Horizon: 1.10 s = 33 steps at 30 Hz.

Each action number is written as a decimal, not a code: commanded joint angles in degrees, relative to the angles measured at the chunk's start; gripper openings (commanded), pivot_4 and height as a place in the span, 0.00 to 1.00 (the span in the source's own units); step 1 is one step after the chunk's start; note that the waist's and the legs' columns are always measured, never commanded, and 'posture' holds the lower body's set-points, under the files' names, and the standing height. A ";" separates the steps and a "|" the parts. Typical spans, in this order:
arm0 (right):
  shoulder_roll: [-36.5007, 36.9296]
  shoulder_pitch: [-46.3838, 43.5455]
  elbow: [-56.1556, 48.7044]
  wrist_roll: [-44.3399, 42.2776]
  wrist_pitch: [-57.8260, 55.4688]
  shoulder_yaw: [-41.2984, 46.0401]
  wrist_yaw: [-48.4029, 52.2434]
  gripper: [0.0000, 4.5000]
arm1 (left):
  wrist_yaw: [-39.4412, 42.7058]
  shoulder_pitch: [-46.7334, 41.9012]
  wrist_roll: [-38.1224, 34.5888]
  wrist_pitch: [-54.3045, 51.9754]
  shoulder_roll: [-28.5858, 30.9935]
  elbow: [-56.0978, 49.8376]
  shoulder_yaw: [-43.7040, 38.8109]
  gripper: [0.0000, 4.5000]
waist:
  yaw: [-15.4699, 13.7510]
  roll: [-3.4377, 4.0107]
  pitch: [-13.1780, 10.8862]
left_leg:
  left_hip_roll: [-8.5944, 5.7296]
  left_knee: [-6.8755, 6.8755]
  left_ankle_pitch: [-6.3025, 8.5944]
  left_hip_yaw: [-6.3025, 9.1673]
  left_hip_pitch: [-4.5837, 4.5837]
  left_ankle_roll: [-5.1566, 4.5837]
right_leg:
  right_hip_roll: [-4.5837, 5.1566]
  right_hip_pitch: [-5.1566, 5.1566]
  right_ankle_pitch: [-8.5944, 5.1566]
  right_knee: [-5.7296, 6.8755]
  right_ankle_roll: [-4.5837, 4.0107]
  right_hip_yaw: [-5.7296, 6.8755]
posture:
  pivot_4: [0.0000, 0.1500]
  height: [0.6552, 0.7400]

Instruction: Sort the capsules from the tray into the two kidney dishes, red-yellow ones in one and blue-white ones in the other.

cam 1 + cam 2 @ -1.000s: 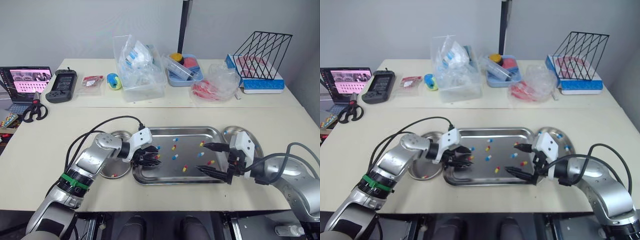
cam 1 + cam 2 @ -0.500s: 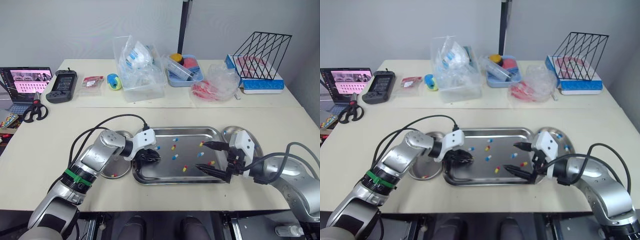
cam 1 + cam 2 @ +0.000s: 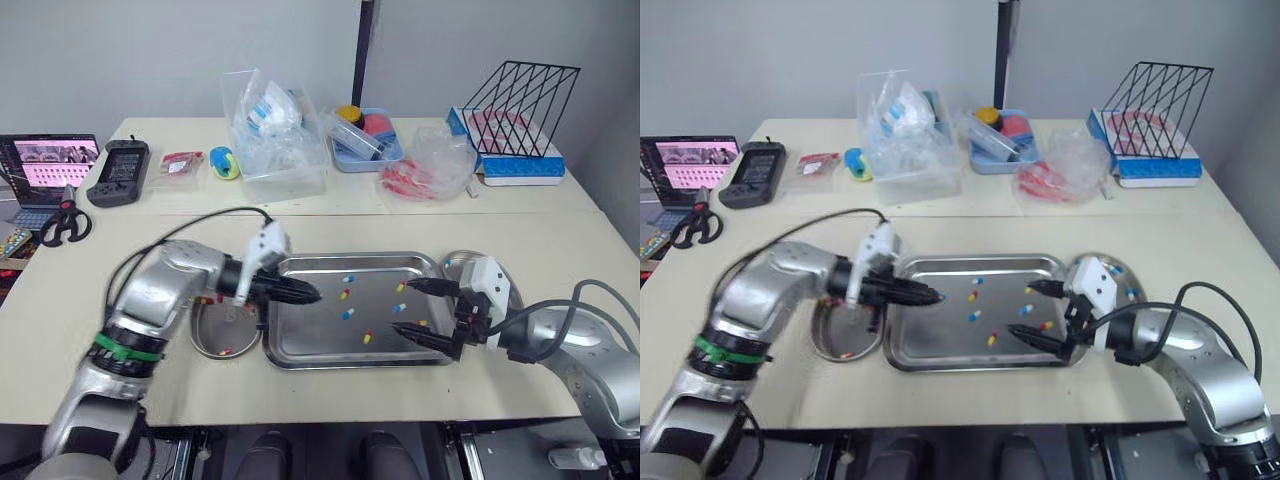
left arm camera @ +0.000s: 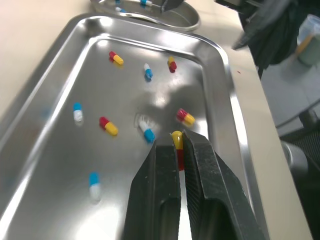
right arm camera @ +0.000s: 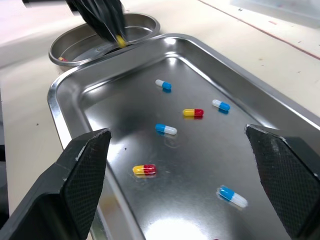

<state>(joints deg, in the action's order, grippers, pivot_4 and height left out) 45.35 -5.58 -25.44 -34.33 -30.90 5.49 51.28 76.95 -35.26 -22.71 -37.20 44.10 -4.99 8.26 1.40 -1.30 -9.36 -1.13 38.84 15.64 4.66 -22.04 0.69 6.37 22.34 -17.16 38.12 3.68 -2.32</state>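
A steel tray [image 3: 352, 258] holds several loose capsules, red-yellow [image 5: 193, 113] and blue-white [image 5: 165, 129]. My left gripper [image 3: 312, 296] hovers over the tray's left end, shut on a red-yellow capsule [image 4: 177, 145]. Left of the tray lies a kidney dish [image 3: 205, 340] with a red-yellow capsule [image 3: 225, 351] in it. My right gripper [image 3: 405, 306] stands open over the tray's right end, nothing between its fingers. Behind it the second kidney dish [image 3: 1110, 265] holds blue-white capsules [image 3: 1130, 293] and is partly hidden by the gripper.
Along the back of the table stand a clear plastic box [image 3: 275, 150], a blue tray [image 3: 368, 140], a plastic bag [image 3: 430, 165] and a black wire rack [image 3: 520, 100]. At far left are a laptop [image 3: 45, 165], scissors [image 3: 60, 222] and a handheld controller [image 3: 112, 170].
My left gripper has risen from the tray floor with a red-yellow capsule and now points level across the tray's left end. The right gripper has barely moved.
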 commanded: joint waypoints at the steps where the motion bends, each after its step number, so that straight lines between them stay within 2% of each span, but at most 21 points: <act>1: -0.05 -0.40 0.09 0.25 1.77 1.53 0.78 1.00 | 1.63 2.84 -0.62 2.92 5.19 0.33 -4.96 0.01 | -0.01 0.01 -0.01 | 0.00 -0.01 0.00 0.00 0.00 0.00 | 0.00 0.00 0.00 -0.01 0.00 0.00 | 1.00 0.85; 6: -0.22 -0.94 1.49 0.49 2.60 1.55 1.63 1.00 | 1.04 11.35 1.22 8.95 10.44 2.32 -9.21 0.01 | -0.33 0.01 -0.01 | -0.01 0.02 0.01 -0.01 -0.03 -0.02 | 0.04 -0.01 0.00 -0.04 0.00 0.00 | 1.00 0.85; 10: -0.24 -1.38 1.98 0.49 2.67 1.32 1.98 1.00 | -0.01 16.74 1.71 12.18 10.68 2.35 -10.34 0.01 | -0.75 0.01 -0.02 | -0.01 0.05 0.01 -0.02 -0.07 -0.02 | 0.06 -0.02 0.00 -0.03 0.00 0.02 | 1.00 0.85; 16: 0.01 -1.92 2.30 0.48 2.58 1.51 2.51 1.00 | -2.35 18.41 2.65 15.61 9.41 3.58 -10.25 0.45 | -0.66 0.00 -0.02 | 0.00 0.04 0.01 -0.03 -0.06 -0.02 | 0.06 -0.02 0.00 -0.02 0.00 0.03 | 1.00 0.85; 23: 0.80 -0.90 2.16 -0.55 2.52 5.29 2.00 1.00 | -2.32 18.37 -1.92 14.96 9.01 4.48 -14.67 0.97 | -0.54 0.00 -0.02 | 0.00 0.03 0.02 -0.03 -0.06 -0.03 | 0.05 0.00 0.00 -0.01 0.00 0.02 | 1.00 0.85; 30: 0.11 7.24 0.34 -3.81 0.74 19.33 -1.81 1.00 | -8.06 20.84 -8.65 11.62 6.54 6.70 -26.20 0.99 | -0.67 0.01 -0.02 | 0.00 0.01 0.03 -0.02 -0.05 -0.04 | 0.06 0.00 0.00 -0.02 0.00 0.02 | 1.00 0.85; 33: -0.88 11.95 1.24 -5.03 0.65 26.96 -3.47 1.00 | -11.59 24.28 -7.82 12.53 6.33 7.62 -30.45 0.99 | -0.65 0.01 -0.01 | 0.01 0.01 0.03 -0.03 -0.04 -0.05 | 0.06 0.00 0.00 -0.02 0.00 0.01 | 1.00 0.85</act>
<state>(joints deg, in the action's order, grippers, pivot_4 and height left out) 44.73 5.87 -23.31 -37.48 -30.53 27.75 48.67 67.03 -11.68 -30.41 -25.31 50.19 2.27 -19.04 0.75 -1.29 -9.37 -1.12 38.83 15.67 4.63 -22.06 0.64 6.44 22.33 -17.15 38.11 3.68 -2.34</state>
